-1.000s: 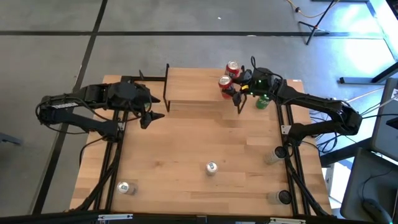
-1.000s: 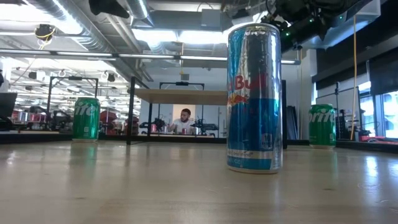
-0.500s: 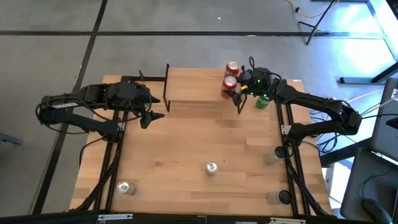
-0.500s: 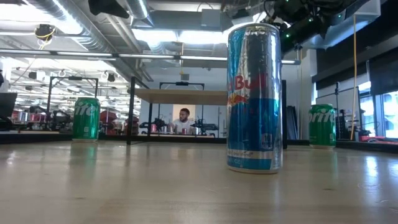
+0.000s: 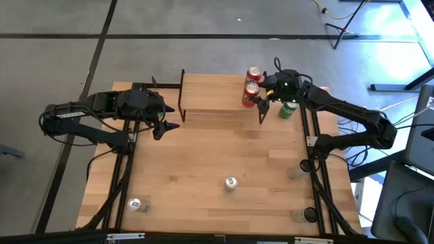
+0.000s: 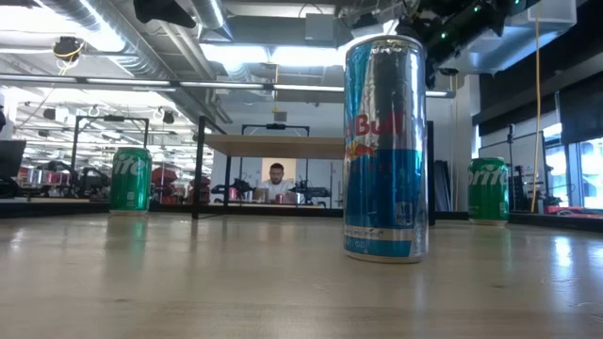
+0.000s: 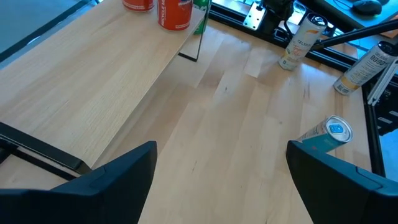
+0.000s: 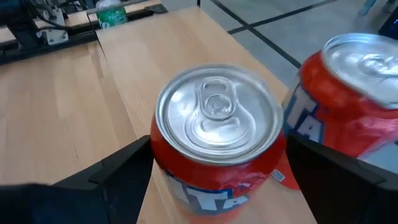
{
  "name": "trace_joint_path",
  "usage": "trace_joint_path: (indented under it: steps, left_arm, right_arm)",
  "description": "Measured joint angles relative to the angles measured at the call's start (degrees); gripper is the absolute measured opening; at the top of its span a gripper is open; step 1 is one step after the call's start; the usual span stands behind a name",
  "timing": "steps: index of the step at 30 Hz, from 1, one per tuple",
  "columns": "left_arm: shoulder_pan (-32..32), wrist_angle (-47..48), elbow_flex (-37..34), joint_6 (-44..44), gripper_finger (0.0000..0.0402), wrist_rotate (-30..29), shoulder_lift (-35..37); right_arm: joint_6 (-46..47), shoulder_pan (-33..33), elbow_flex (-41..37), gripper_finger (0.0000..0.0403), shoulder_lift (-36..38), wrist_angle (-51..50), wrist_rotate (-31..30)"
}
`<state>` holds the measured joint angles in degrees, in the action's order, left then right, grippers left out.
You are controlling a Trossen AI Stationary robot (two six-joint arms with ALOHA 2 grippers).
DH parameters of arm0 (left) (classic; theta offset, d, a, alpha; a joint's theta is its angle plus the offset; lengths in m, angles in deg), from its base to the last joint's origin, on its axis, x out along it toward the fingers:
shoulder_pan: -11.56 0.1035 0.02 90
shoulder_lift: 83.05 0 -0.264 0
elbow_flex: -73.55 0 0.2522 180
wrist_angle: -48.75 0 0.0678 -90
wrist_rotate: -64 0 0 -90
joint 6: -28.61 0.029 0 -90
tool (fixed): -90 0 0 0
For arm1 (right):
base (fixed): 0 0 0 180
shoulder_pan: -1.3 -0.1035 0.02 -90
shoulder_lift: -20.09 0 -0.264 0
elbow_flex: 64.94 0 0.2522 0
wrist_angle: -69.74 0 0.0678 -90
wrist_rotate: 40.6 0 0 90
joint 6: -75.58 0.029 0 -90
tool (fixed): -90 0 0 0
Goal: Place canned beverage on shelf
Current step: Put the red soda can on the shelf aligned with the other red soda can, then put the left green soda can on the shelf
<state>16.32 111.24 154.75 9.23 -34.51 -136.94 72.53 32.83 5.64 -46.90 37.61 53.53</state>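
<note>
The shelf [image 5: 213,95] stands at the table's far side, a light-wood top on black legs. Two red cans stand upright on its right end: one farther back [image 5: 253,72] and one nearer [image 5: 249,93]. My right gripper [image 5: 260,100] is open over the nearer red can [image 8: 217,137], with one finger [image 8: 118,180] on each side of it. The farther red can [image 8: 354,93] stands just beside it. My left gripper [image 5: 166,126] is open and empty beside the shelf's left end. My right gripper's fingers stand on either side of the nearer red can's wall [image 8: 186,193], coming from above at a slant. The can stands upright on the shelf top. I cannot tell whether the fingers touch it.
A green can [image 5: 287,108] stands on the table right of the shelf. A blue and silver can [image 5: 231,182] stands mid-table near the front, large in the low view [image 6: 384,151]. More cans stand at the front left [image 5: 135,204] and along the right edge [image 5: 298,168].
My right arm has shifted slightly toward the table's right and far side above the shelf's right end. The nearer red can stays upright on the shelf next to the other red can.
</note>
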Motion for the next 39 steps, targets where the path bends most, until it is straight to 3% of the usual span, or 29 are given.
trace_joint_path:
  steps: [4,12,17,23,30,35,39]
  left_arm:
    - [0.00,0.00,-0.02,0.31,0.0344,0.00,0.00]
    - [0.04,0.07,0.00,0.44,0.0344,0.87,0.00]
    - [2.29,0.56,0.03,-0.04,0.0349,-5.10,-0.65]
    - [9.95,7.72,0.11,-7.33,0.0395,-12.21,-3.36]
    - [15.41,10.50,0.05,-12.80,0.0385,-10.91,-5.31]
    - [19.27,13.75,0.05,-19.06,0.0385,-15.67,-8.08]
    - [27.92,17.75,0.05,-19.72,0.0384,-11.24,-11.11]
  right_arm:
    - [-0.23,0.00,2.89,0.0347,1.40,-2.18,-2.15]
    - [-0.26,0.00,13.12,0.0347,1.77,-15.63,-4.19]
    - [-1.03,0.00,19.36,0.0347,1.98,-20.94,-4.19]
    - [-3.27,0.00,22.47,0.0347,5.13,-21.95,-3.00]
    - [-3.14,0.00,21.35,0.0347,7.16,-22.26,-1.92]
    - [-2.99,-0.07,21.34,0.0347,6.76,-22.22,1.37]
    - [-3.16,-0.04,21.29,0.0347,6.26,-22.24,2.98]
